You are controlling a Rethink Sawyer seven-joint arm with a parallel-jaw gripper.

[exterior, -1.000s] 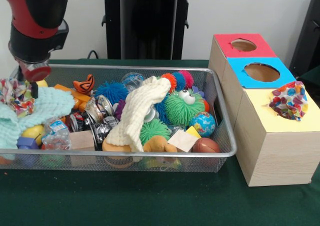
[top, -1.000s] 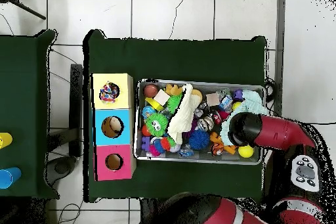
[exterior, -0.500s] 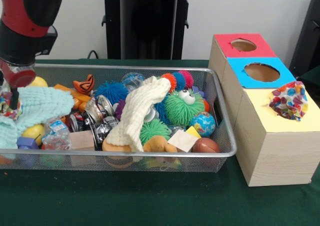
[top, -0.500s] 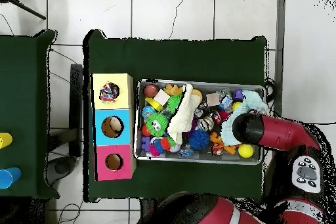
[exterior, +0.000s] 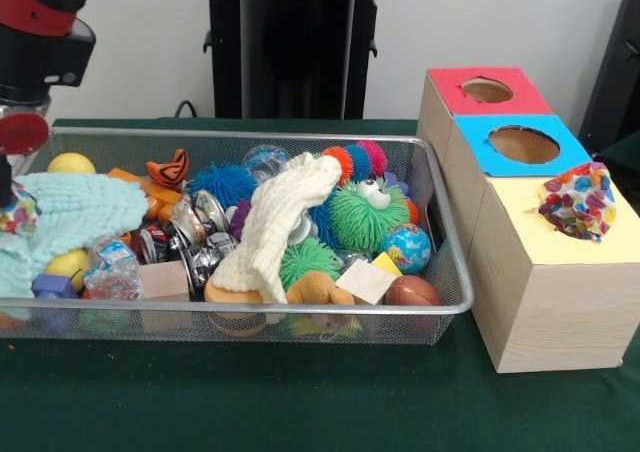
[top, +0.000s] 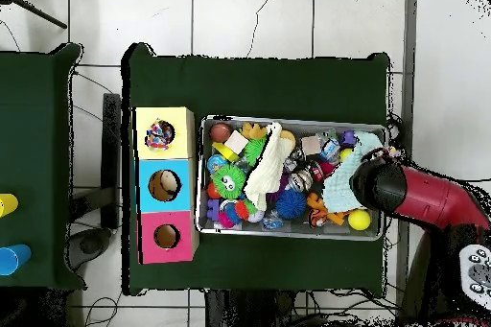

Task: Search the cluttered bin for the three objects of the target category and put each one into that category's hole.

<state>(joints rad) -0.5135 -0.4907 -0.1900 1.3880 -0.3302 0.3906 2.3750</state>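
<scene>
- Green-clothed worktop (exterior: 300, 412), white wall behind.
- Patchwork ball (exterior: 578, 202) sits in the hole (exterior: 590, 227) of the yellow-topped box (exterior: 545, 272), front view right.
- Wire bin (exterior: 440, 307) just left of it, crammed with toys.
- Pale green cloth (exterior: 70, 212) at bin's left end.
- Tool (exterior: 12, 207) there at the frame edge, a patchwork bit at it; grip state cannot be told.

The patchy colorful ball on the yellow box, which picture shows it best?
The front view shows it best: the patchwork ball bulges out of the hole in the yellow-topped box, with its red, blue and white patches clear. The overhead view shows only a small speckled dot in that hole.
</scene>
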